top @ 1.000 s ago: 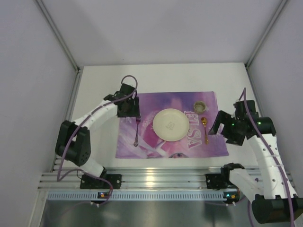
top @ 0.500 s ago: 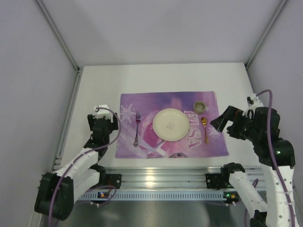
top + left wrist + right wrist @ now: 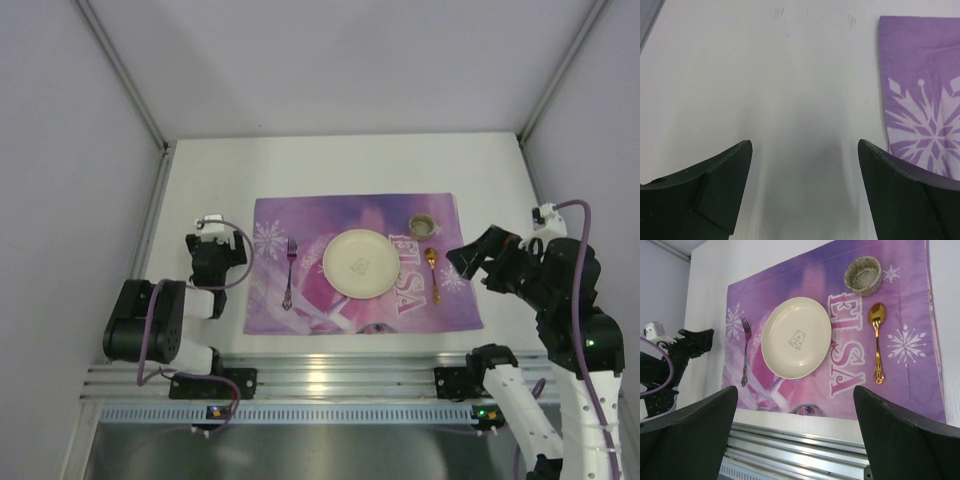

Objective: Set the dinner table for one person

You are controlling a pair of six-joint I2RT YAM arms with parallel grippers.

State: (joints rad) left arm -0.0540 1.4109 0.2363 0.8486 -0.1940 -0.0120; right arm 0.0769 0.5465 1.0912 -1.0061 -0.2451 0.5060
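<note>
On the white dinner table (image 3: 350, 165) lies a purple "ELSA" placemat (image 3: 300, 215). It carries a cream plate (image 3: 360, 263) in the middle, a fork (image 3: 290, 272) to the plate's left, a gold spoon (image 3: 433, 273) to its right and a small round bowl (image 3: 423, 224) above the spoon. My left gripper (image 3: 214, 248) is open and empty over bare table, left of the mat's edge; in its wrist view the left gripper (image 3: 804, 145) frames white tabletop, with part of the mat at the right. My right gripper (image 3: 475, 255) hovers open by the mat's right edge, and the right gripper (image 3: 795, 390) holds nothing.
A ribbed aluminium rail (image 3: 330, 380) runs along the table's near edge, with both arm bases on it. Grey walls close in the back and both sides. The left arm (image 3: 150, 325) is folded back near its base.
My left arm has drawn back from the fork, leftward off the placemat, and folded toward its base with jaws open. The fork stays on the mat. The right arm pulled back slightly rightward.
</note>
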